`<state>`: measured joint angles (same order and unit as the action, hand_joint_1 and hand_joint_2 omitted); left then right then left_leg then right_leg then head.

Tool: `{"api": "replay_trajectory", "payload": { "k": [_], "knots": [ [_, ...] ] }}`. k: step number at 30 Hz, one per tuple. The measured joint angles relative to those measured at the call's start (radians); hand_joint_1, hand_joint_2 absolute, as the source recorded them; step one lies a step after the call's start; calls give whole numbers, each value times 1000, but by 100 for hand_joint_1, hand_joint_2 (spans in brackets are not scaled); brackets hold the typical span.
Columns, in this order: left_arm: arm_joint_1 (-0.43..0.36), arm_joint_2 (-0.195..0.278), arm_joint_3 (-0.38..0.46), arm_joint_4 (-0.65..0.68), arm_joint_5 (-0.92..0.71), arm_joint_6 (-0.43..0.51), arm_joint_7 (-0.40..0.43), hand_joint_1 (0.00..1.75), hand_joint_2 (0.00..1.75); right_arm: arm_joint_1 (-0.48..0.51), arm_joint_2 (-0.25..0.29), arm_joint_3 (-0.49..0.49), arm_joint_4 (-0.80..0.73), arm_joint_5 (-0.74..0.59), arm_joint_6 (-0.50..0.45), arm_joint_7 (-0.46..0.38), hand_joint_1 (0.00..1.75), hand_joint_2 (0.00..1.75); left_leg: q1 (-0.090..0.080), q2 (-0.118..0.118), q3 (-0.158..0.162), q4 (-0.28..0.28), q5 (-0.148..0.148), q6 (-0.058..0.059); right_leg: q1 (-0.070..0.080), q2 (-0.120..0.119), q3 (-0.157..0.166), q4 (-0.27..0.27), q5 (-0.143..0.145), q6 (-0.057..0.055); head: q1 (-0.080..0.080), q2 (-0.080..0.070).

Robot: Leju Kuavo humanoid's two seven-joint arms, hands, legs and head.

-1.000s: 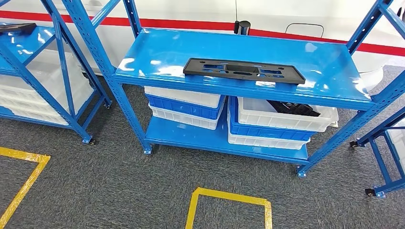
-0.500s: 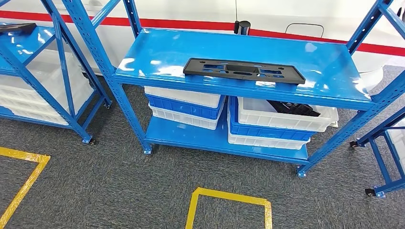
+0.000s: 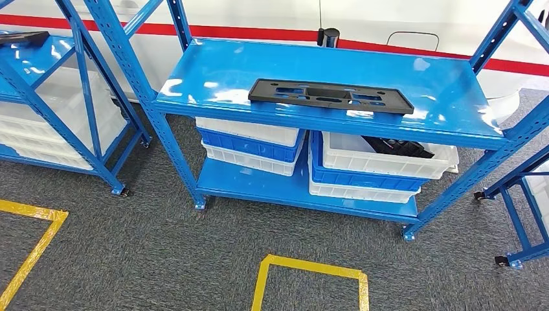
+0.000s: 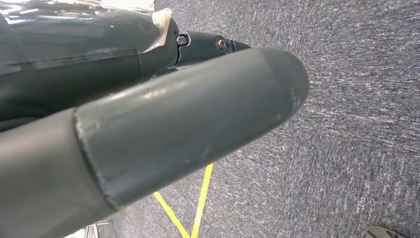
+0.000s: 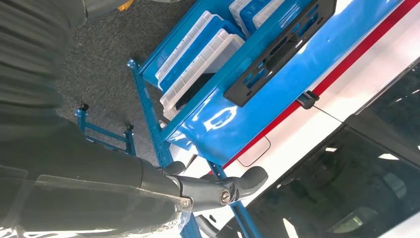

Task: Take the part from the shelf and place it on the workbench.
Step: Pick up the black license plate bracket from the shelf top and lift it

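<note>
One part (image 3: 331,96), flat black plate with cutouts, lies on top shelf (image 3: 213,74) near front edge, untouched. Left hand (image 4: 148,134) hangs over carpet, holds nothing; finger spread cannot be told. Right hand (image 5: 218,188) near shelf post, fingers loosely extended, holds nothing. Risks: thin plate flush on glossy shelf may slide back under fingers; one-ended lift could tip it off edge; post may obstruct right arm.

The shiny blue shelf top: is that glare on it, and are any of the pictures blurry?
Head view: white glare patches on the shelf top around the black part, otherwise sharp. Left wrist view: the left hand looms large, soft. Right wrist view: the right hand is sharper than its near cover.
</note>
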<state>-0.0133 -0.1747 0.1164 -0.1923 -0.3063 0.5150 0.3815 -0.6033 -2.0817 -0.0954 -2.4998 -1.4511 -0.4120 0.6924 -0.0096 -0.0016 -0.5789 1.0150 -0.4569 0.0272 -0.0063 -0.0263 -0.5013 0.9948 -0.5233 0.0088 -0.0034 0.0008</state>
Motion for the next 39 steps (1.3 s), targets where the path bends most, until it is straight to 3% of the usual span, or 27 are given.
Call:
{"api": "replay_trajectory", "payload": {
  "k": [5,9,20,21,24,25,31,35,39],
  "knots": [
    [0,0,0,0,0,0,0,0,0,0,0,0,0,0,0,0,0,175,0,0,0,0,0,0,0,0,0,0,0,0,0,0],
    [0,0,0,0,0,0,0,0,175,0,0,0,0,0,0,0,0,175,0,0,0,0,0,0,0,0,0,0,0,0,0,0],
    [0,0,0,0,0,0,0,0,175,0,0,0,-1,0,0,0,0,175,0,0,0,0,0,0,0,0,0,0,0,0,0,0],
    [0,0,0,0,0,0,0,0,175,0,0,0,-1,0,0,0,0,131,0,0,0,0,0,0,0,0,0,0,0,0,0,0],
    [0,0,0,0,0,0,0,0,175,0,0,0,-1,0,0,0,0,131,0,0,0,0,0,0,0,0,0,0,0,0,0,0],
    [0,0,0,0,0,0,0,0,175,1,1,0,0,1,0,0,0,175,0,0,-1,0,0,0,0,0,0,0,0,0,0,0],
    [1,2,0,0,9,-18,-17,0,175,33,51,2,84,63,8,-23,0,175,0,-1,-2,0,0,0,0,-1,0,0,0,0,0,0],
    [3,7,0,0,22,-40,-34,0,175,64,117,2,162,125,23,-52,0,0,0,-1,-2,0,1,1,0,-1,4,0,0,0,0,0],
    [6,12,0,-1,35,-63,-51,0,175,99,195,3,249,189,42,-83,0,0,-1,-1,-2,0,2,2,0,-2,7,0,1,0,0,0]
  ]
}}
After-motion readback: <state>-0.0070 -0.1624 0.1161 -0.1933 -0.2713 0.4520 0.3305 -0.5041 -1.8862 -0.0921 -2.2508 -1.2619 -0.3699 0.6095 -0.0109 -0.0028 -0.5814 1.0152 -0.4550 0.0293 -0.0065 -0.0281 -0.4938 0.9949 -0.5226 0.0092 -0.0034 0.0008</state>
